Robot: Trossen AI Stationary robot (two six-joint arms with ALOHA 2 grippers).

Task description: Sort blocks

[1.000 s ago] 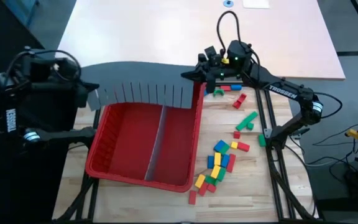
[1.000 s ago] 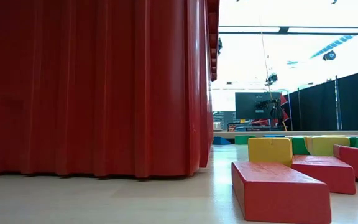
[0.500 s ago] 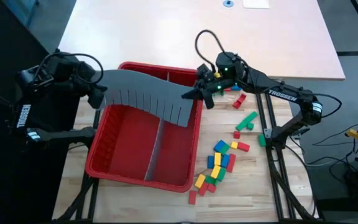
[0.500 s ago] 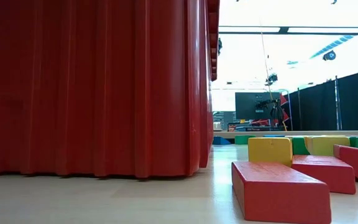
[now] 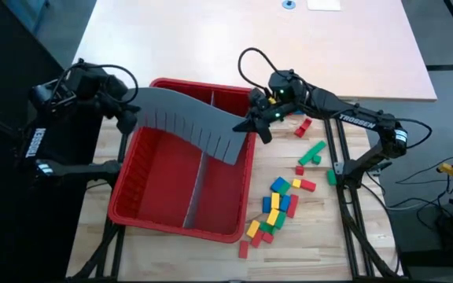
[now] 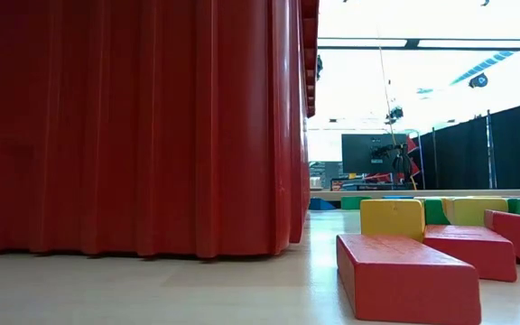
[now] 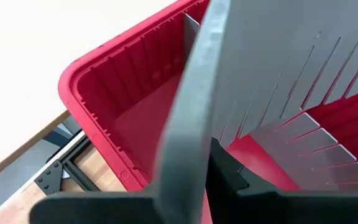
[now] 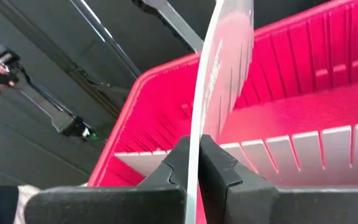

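Both arms carry one flat grey slotted panel point(image 5: 187, 124) between them over the red bin point(image 5: 144, 212). Left gripper point(image 5: 129, 110) is clamped on the panel's end above the bin's far-left corner; right gripper point(image 5: 252, 123) is clamped on the opposite end above the bin's right wall. In the right wrist view the fingers point(image 8: 219, 163) pinch the panel's thin edge on both sides, with the bin's ribbed interior beyond. In the left wrist view the panel fills most of the picture, slots visible, held over the bin's open interior. High view: the panel hangs bowed across the bin's far half, slotted edge toward the bin floor; a second grey panel point(image 5: 197, 181) stands upright inside as a lengthwise divider. The blocks point(image 5: 280, 200) lie loose on the counter point(image 5: 313, 236) to the right of the bin, outside it: a cluster of red, blue, yellow and green near the bin's near-right corner, a few more beside the right arm. Low view: bin wall at left, red and yellow blocks at right on the counter.
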